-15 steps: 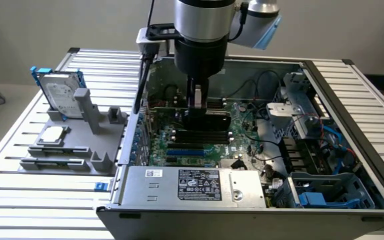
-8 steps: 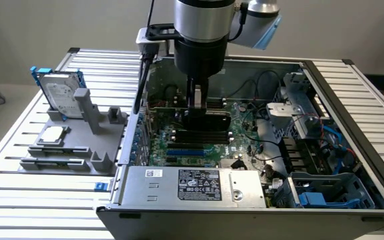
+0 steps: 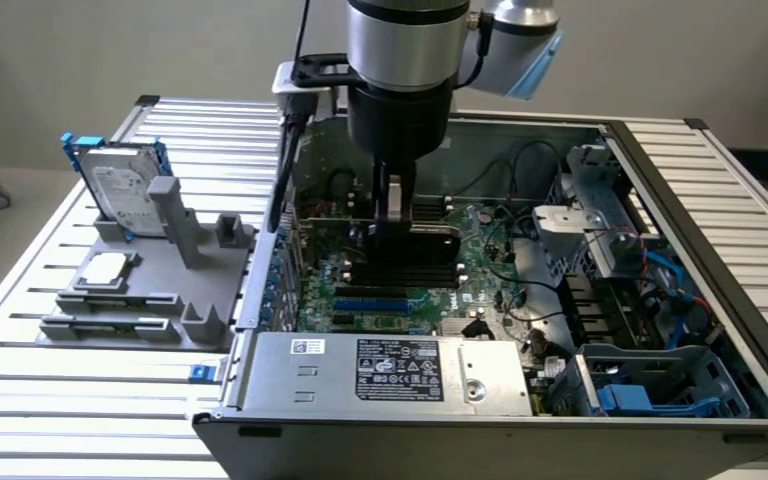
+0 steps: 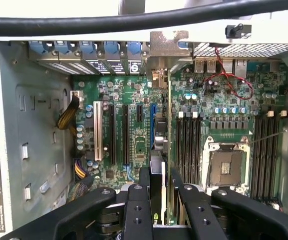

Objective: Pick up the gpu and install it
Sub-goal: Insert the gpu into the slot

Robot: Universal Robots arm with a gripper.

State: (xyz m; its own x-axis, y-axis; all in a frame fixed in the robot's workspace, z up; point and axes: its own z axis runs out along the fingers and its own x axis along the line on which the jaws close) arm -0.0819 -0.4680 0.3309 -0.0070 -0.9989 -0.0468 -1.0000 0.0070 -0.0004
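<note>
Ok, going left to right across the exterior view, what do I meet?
Hard drive standing in its blue frame → small blue clip on the table → gripper shut on the gpu, inside the open case → blue drive cage at the case's corner.

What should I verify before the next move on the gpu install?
1. Grip: gripper shut on the gpu: ok.
2. Card upright, edge down over the motherboard: ok.
3. silver bracket at the case's rear slot wall: ok.
4. Card edge lined up with a slot: cannot tell.
5. Card fully seated: cannot tell.
6. yellow-black cable bundle apart from the card: ok.
</note>
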